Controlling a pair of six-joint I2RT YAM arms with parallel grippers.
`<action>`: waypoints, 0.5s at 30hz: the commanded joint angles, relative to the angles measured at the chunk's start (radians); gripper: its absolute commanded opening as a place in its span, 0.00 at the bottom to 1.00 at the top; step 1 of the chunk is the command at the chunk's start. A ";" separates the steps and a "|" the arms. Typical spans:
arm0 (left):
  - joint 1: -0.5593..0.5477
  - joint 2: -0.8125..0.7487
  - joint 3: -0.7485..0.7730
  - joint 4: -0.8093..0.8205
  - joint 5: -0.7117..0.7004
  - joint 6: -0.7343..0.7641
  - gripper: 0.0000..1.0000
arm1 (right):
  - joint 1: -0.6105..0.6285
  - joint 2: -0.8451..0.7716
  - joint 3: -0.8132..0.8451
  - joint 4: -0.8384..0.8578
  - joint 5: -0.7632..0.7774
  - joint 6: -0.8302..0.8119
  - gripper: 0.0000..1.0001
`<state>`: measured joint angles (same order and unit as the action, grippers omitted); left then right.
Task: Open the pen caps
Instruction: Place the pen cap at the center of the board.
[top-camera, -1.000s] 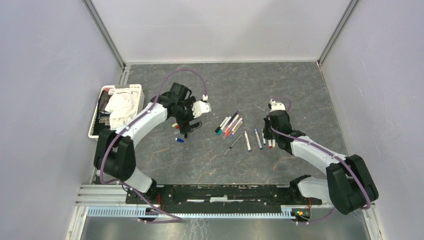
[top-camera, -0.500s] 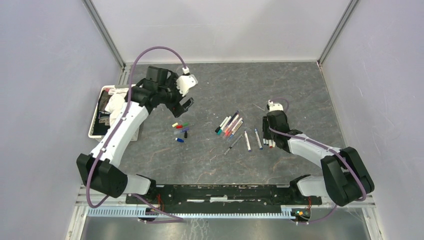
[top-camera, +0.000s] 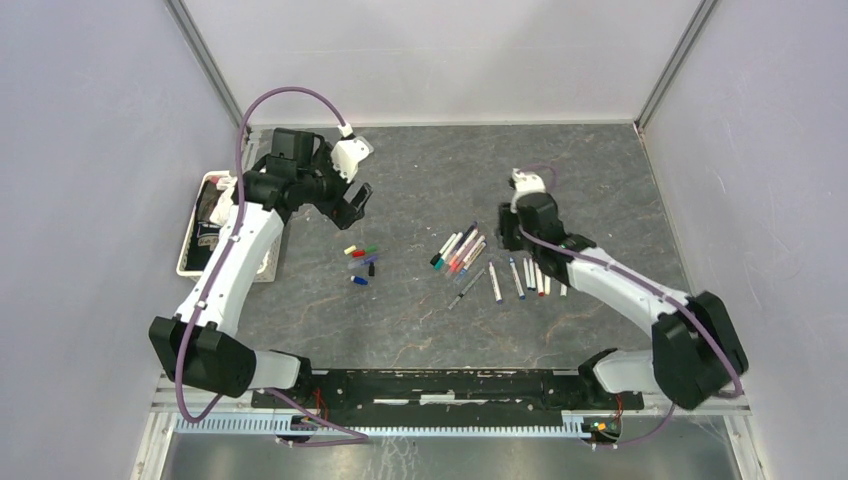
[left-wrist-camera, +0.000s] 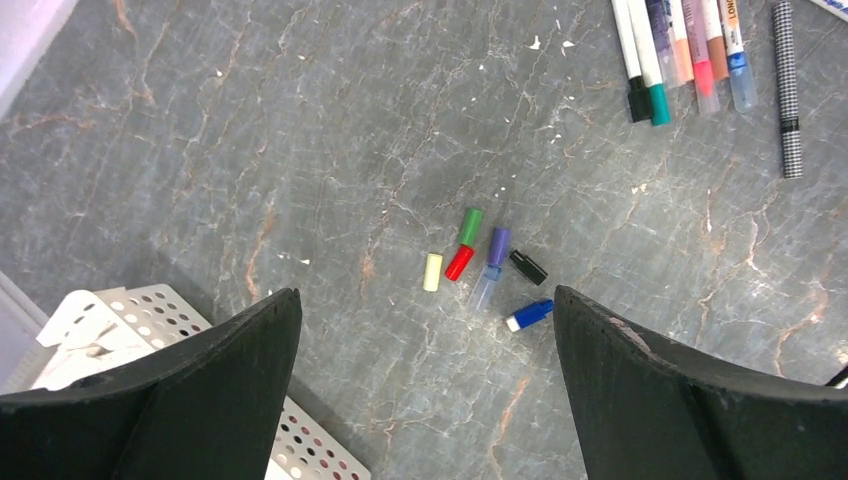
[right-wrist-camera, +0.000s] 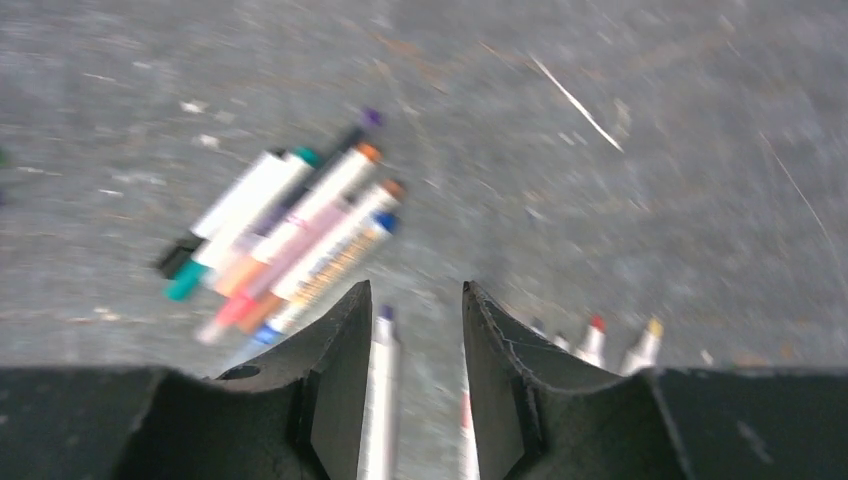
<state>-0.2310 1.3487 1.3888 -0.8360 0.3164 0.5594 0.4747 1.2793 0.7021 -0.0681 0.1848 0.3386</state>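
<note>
Pen caps (left-wrist-camera: 480, 265): lying loose in a tight cluster on the grey table (top-camera: 420, 320), left of centre in the top view; showing yellow, green, red, purple, black and blue, plus one pale piece; looking short and round, so likely rolling at a nudge.
Capped pens (top-camera: 458, 250): bunching side by side just right of centre in the top view, slanting, dark and teal ends toward lower left.
Opened pens (top-camera: 520, 278): lying in a loose row just right of that bunch, seemingly showing bare tips.
Left gripper (top-camera: 352, 200): hanging high at upper left, jaws spread wide, holding nothing, looking down on the caps.
Right gripper (right-wrist-camera: 415, 300): hovering above the space between bunch and row, jaws parted narrowly, gripping nothing; wrist view blurring.
Step in hand: probably going for the next capped pen.
Doing it well: picking an outer pen of the bunch, closing on the barrel and not the cap, lifting it clear before bringing the left gripper over to pull the cap straight along the pen's axis.
Risk: scattering neighbouring pens when squeezing into the bunch.
</note>
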 joint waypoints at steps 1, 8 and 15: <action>0.016 0.002 0.017 -0.033 0.077 -0.075 1.00 | 0.112 0.139 0.213 -0.058 -0.017 -0.022 0.44; 0.027 -0.042 -0.062 -0.040 0.085 -0.054 1.00 | 0.197 0.443 0.510 -0.165 -0.054 -0.002 0.46; 0.032 -0.059 -0.100 -0.049 0.095 -0.021 1.00 | 0.224 0.574 0.574 -0.171 -0.093 0.032 0.46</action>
<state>-0.2043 1.3262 1.2938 -0.8864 0.3729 0.5365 0.6872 1.8175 1.2285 -0.1959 0.1078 0.3435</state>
